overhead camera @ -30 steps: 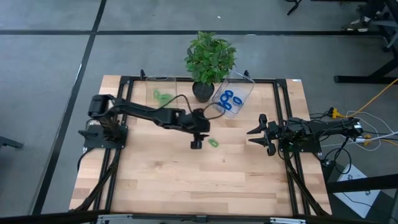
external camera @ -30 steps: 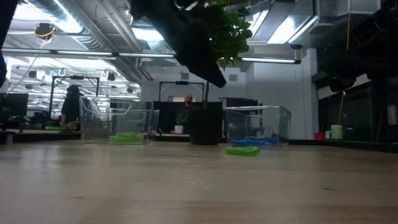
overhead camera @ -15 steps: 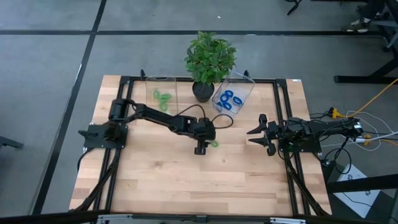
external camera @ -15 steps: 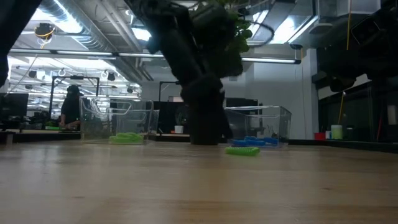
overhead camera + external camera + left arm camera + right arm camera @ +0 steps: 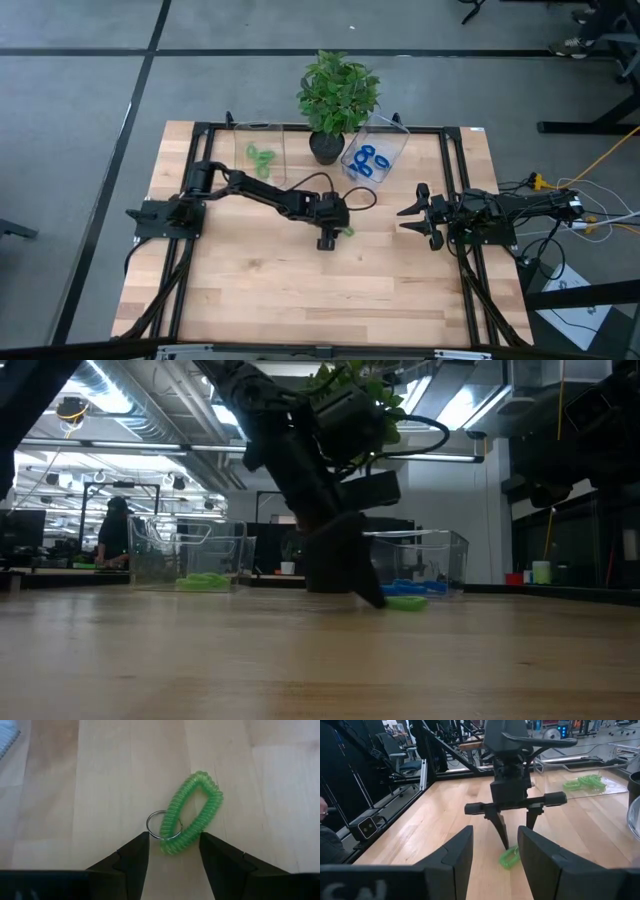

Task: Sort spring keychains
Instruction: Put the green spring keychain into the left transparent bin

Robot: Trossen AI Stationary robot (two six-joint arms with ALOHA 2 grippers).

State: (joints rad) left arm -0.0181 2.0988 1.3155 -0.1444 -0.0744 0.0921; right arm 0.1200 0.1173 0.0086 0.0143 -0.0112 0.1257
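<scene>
table: pale wood planks [image 5: 300, 290], matte with visible grain, black frame rails along the edges
loose keychain: light green translucent coil [image 5: 191, 813] bent into a long oval, thin steel split ring [image 5: 161, 824] hooked on one end; lies flat on the table in front of the potted plant [image 5: 338, 95], a little toward the right arm
left gripper: [image 5: 327, 238] down at the table right on the loose keychain; jaws part open, one dark tapered finger [image 5: 131, 857] on each side of the coil's ring end, tips close beside it, not closed on it
left arm pose: reaches from its base at the table's left edge across to the middle, wrist bent down so the fingers point at the wood; low view shows the fingertips at table level beside the green coil [image 5: 404, 602]
green bin: clear plastic box [image 5: 262, 150] left of the plant, green coils [image 5: 260, 155] inside
blue bin: clear plastic box [image 5: 392, 140] just right of the plant, tilted; several bright blue coils [image 5: 368, 162] inside
right gripper: [image 5: 407, 215] idle right of the plant and nearer the table's front, well apart from the loose keychain, pointing at the table's middle; jaws apart, holding nothing
plant: leafy green, dark round pot, at the table's rear edge
</scene>
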